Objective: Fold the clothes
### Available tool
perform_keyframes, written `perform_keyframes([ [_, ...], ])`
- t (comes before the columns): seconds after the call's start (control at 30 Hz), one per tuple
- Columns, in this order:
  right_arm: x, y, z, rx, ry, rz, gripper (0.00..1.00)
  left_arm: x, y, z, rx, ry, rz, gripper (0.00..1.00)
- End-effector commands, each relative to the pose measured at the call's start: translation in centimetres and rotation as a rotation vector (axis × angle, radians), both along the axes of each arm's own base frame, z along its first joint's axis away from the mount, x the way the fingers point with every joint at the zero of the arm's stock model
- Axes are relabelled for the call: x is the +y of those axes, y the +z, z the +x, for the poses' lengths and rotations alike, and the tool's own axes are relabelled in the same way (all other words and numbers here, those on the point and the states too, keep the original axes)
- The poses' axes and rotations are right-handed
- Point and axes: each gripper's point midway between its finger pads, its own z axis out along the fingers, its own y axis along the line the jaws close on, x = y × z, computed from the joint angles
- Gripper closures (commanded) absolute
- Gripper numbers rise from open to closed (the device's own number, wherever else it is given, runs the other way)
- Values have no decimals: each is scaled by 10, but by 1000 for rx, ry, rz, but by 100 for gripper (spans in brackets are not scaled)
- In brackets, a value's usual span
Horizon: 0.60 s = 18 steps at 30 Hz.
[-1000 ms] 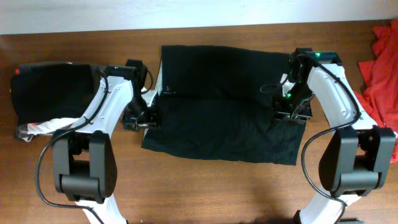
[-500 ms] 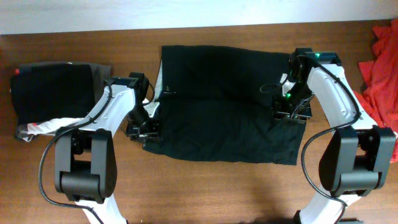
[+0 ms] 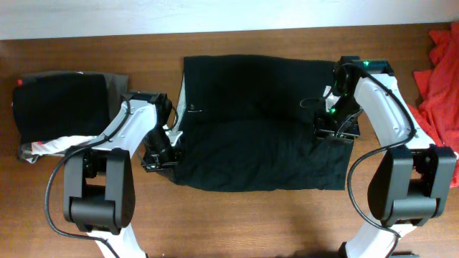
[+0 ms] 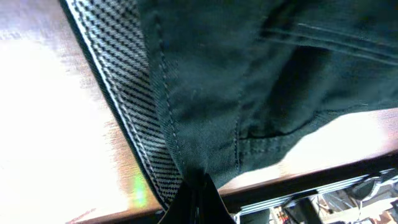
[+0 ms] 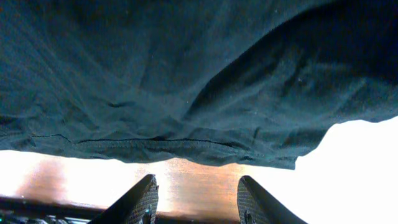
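Overhead: brown wooden counter (image 3: 237, 222), pale strip (image 3: 215, 14) along its far edge; black garment (image 3: 251, 122) spread at centre.
Left wrist: left pincer (image 4: 198, 186) clamped on the garment's hem.
Right wrist: right pincer (image 5: 198, 182) apart over bare wood, beside the garment's edge.

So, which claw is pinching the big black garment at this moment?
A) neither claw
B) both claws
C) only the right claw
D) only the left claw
D: in the left wrist view the left claw is closed tight on the hem of the black garment, while the right claw stands open with only the bare table between its tips.
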Motion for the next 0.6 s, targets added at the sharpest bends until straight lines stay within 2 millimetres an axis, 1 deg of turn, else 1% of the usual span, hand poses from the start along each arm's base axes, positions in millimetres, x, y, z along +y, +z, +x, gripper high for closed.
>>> perform_keyframes([
  [0.0, 2, -1, -5, 24, 7, 15, 54, 8, -9, -17, 50, -1, 38, 99],
  [0.03, 2, -1, -6, 29, 7, 15, 53, 8, -11, -20, 56, -2, 39, 98],
  [0.07, 2, 0, -7, 33, 7, 15, 51, 9, -14, -23, 61, -2, 40, 93],
  [0.1, 2, 0, -8, 37, 7, 15, 50, 9, -17, -25, 62, -2, 40, 84],
  [0.17, 2, 1, -9, 40, 7, 15, 49, 10, -22, -29, 67, -2, 42, 63],
  [0.2, 2, 3, -8, 39, 7, 15, 50, 11, -23, -30, 71, -1, 52, 55],
  [0.27, 2, 9, -6, 25, 7, 15, 50, 18, -23, -31, 71, 3, 94, 47],
  [0.3, 2, 13, -5, 16, 7, 15, 50, 20, -23, -30, 69, 3, 107, 44],
  [0.4, 2, 31, -4, -18, 7, 13, 49, 19, -14, -22, 59, 10, 112, 44],
  [0.47, 0, 42, -5, -48, 3, 10, 46, 18, -2, -10, 29, 12, 107, 44],
  [0.57, -8, 58, -8, -91, -55, 4, 43, 12, 21, 20, -86, 27, 91, 44],
])
